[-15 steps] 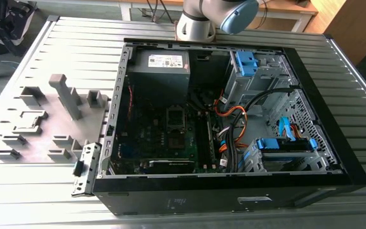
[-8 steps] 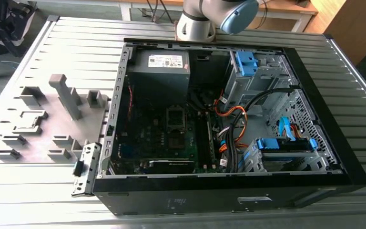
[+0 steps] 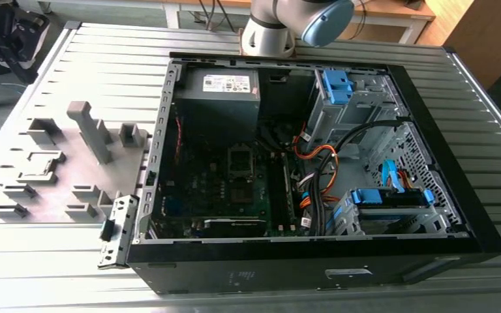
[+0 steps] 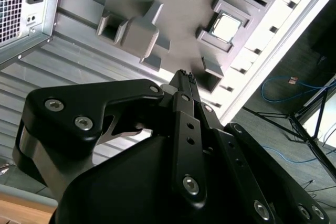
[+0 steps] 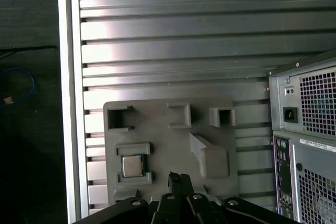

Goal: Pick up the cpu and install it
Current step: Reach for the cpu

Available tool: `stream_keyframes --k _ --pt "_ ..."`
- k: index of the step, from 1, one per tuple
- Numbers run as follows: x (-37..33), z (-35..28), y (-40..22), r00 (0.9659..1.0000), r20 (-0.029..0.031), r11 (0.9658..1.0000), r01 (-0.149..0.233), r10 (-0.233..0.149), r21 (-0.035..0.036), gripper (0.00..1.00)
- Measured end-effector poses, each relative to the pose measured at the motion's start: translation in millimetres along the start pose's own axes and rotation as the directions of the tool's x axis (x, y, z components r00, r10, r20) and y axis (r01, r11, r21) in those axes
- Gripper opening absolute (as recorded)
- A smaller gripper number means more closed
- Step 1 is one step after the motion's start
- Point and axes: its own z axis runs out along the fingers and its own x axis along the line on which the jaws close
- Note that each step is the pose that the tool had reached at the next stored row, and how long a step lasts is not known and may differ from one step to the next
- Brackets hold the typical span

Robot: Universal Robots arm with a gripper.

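The cpu [image 5: 132,166] is a small tan-grey square chip lying flat in a framed holder on the grey fixture plate [image 5: 157,140]. In the second wrist view the cpu [image 4: 227,26] lies beyond the fingertips, and in the exterior view its holder [image 3: 44,165] sits at the left. My gripper [image 5: 178,178] hangs high above the plate, its tips over the plate's edge between the cpu and a tall grey block [image 5: 211,157]. The gripper [image 4: 184,75] is shut, fingers pressed together with nothing between them. Inside the open computer case [image 3: 167,163], the motherboard socket [image 3: 240,158] faces up.
The case lies on a ribbed metal table [image 3: 102,52], on the exterior view's right of the plate. The plate carries several grey blocks and brackets, the tallest one [image 3: 89,130] near the case. The table edge [image 5: 68,103] borders dark floor with a blue cable [image 5: 21,85].
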Motion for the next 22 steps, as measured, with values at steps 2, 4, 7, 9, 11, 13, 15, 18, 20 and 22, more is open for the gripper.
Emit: stream_keyframes --k 2,4,7,9,11,13,15,18,20,22 --pt "0.3 2.0 -0.1 1.0000 0.0000 1.0000 0.000 0.000 0.0000 0.11" --pt "0.7 4.9 -0.2 1.0000 0.0000 1.0000 0.000 0.000 0.0000 0.11" --pt "0.9 5.9 -0.3 1.0000 -0.0003 1.0000 0.000 0.000 0.0002 0.11" --pt "1.1 6.4 -0.3 1.0000 0.0000 1.0000 0.000 0.000 0.0000 0.11" --pt "1.1 6.6 -0.3 1.0000 -0.0001 1.0000 0.000 0.000 0.0000 0.11" --pt "1.1 6.7 -0.3 1.0000 0.0000 1.0000 0.000 0.000 0.0000 0.11" --pt "1.1 6.7 -0.3 1.0000 0.0000 1.0000 0.000 0.000 0.0000 0.11" --pt "1.3 7.2 -1.7 1.0000 0.0002 1.0000 0.000 0.000 -0.0002 0.11" --pt "1.4 7.6 -3.8 1.0000 0.0001 1.0000 0.000 0.000 -0.0001 0.11" --pt "1.4 8.3 -6.3 1.0000 0.0000 1.0000 0.000 0.000 0.0000 0.11"
